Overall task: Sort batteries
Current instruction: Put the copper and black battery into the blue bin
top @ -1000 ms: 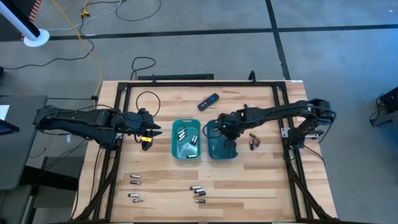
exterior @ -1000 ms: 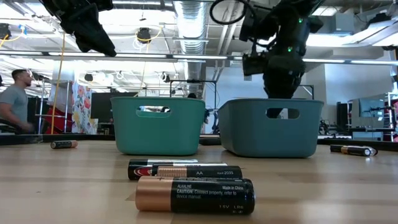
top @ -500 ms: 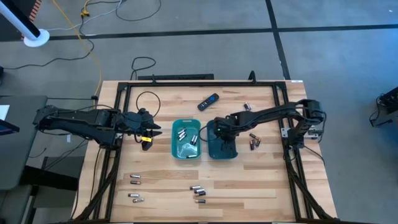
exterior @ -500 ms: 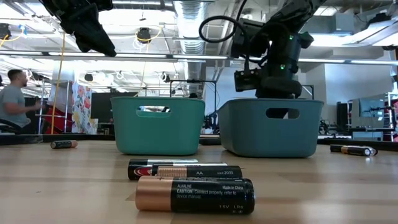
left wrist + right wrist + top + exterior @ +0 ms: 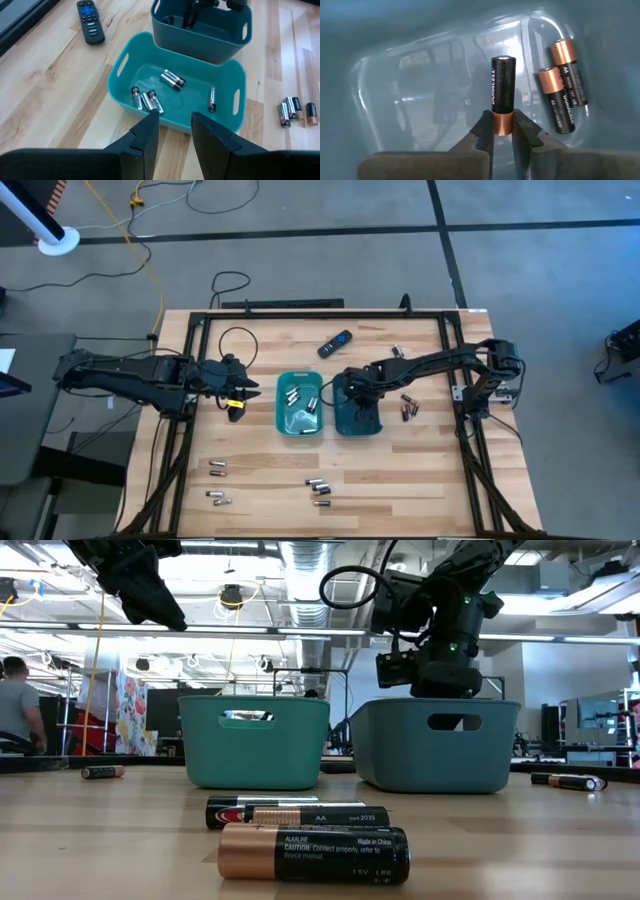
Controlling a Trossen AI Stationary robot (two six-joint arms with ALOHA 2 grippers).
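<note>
Your right tool (image 5: pixel 502 131), inside the right tray (image 5: pixel 357 425), pinches a dark battery (image 5: pixel 503 95) by its coppery end over two alike; release it next, while the left tool (image 5: pixel 172 131) waits parted.

Two dark jointed arms, left arm (image 5: pixel 130 377) with a yellow patch near its wrist, right arm (image 5: pixel 430 365) with looping black cable and green indicator light

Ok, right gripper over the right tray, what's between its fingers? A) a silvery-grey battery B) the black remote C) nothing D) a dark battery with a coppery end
D: the right gripper pinches a dark battery by its coppery end, above two like it on the tray floor.
</note>
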